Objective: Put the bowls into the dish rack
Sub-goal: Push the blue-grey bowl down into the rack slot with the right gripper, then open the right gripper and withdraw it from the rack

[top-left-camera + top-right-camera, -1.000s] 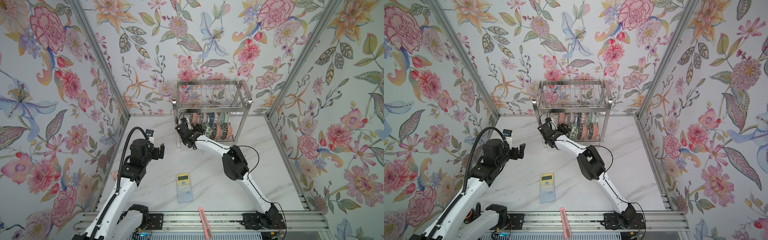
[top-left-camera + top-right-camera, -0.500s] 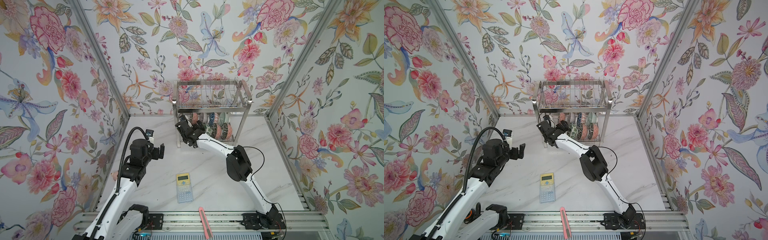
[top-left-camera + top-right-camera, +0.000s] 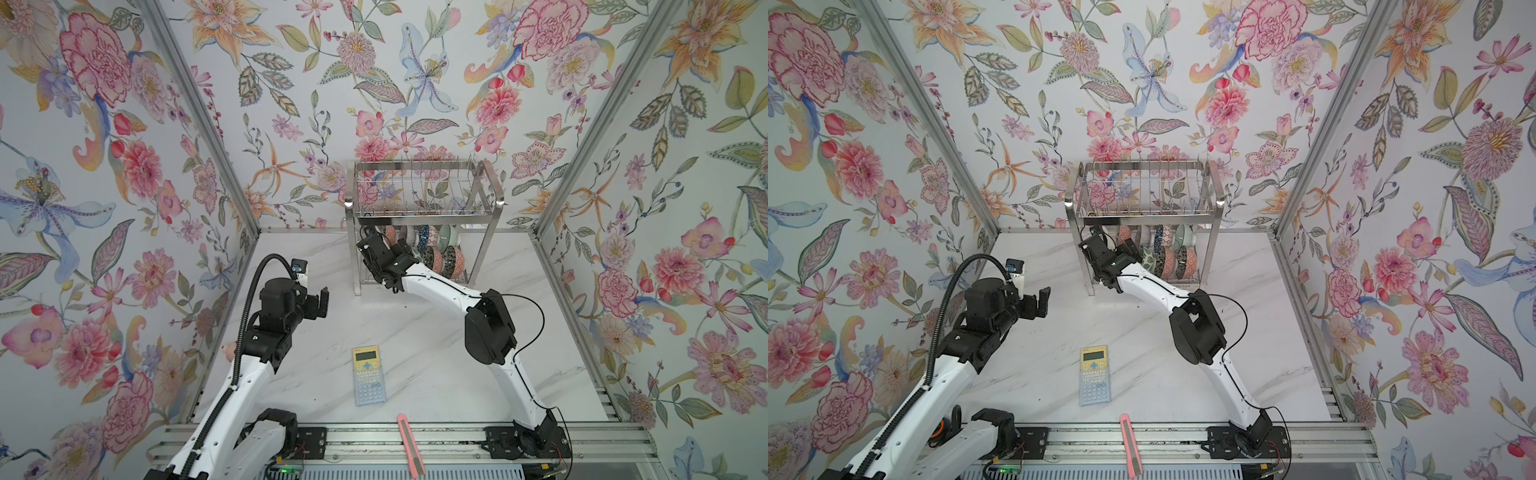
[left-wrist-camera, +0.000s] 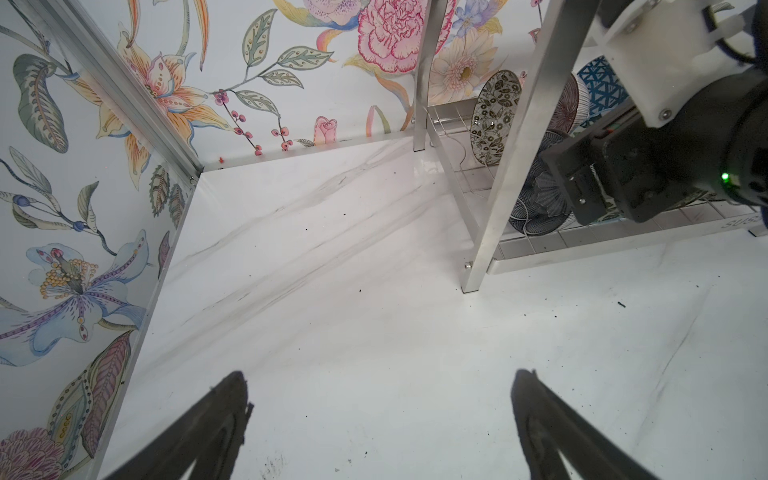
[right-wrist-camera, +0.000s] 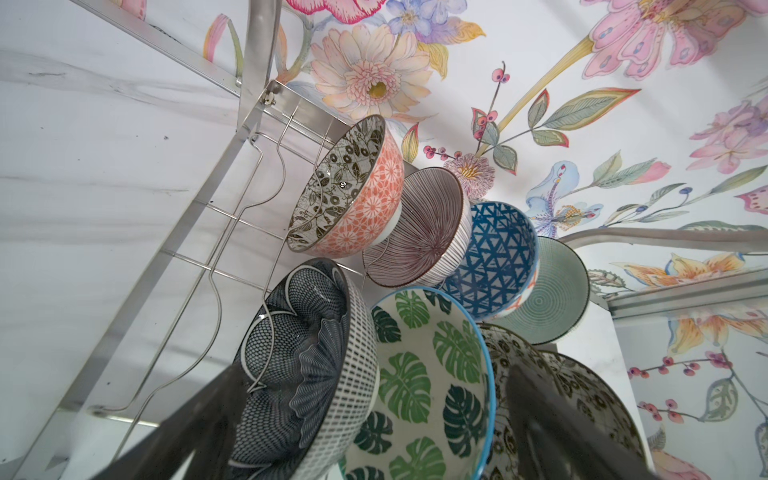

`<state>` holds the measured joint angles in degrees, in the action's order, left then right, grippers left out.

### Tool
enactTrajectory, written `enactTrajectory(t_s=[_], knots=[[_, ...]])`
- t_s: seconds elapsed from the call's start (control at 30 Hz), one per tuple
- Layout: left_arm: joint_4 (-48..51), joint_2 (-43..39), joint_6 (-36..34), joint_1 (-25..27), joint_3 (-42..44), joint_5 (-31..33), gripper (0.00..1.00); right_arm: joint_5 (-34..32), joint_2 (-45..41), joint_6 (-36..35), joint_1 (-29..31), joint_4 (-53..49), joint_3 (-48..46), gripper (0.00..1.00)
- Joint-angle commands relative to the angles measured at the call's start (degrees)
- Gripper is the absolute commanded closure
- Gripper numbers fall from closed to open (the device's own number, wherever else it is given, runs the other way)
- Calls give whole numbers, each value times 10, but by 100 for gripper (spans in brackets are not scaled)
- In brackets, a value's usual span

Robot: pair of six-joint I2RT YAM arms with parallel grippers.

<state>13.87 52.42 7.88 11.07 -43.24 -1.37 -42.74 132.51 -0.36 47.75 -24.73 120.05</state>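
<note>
Dish rack [image 3: 422,218]: bright stainless steel, polished, w/ thin shiny wire on its lower tier. Bowls [image 5: 432,374] in the rack are glazed ceramic, glossy, catching light. Tabletop [image 4: 374,332] under the rack: white marble look, smooth, semi-gloss, faint reflections. Calculator [image 3: 369,376] in front of the rack is smooth plastic. Wall [image 3: 291,104] behind the rack: printed floral paper, matt.

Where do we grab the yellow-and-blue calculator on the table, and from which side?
Best taken across its narrow width at mid-length, jaws on the two long edges, coming straight down. The calculator lies flat, face up on the table, long axis running near to far, so only its thin side edges offer a hold; bare table lies along both.
</note>
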Motion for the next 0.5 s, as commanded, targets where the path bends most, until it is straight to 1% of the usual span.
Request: enactTrajectory(t_s=[0.0,0.47], knots=[[-3,-6,-8,-8,9,-12,1,20,-41,21,-2,8,-12,1],[-3,-7,-8,-9,9,-14,1,58,-71,29,-6,25,-44,1]])
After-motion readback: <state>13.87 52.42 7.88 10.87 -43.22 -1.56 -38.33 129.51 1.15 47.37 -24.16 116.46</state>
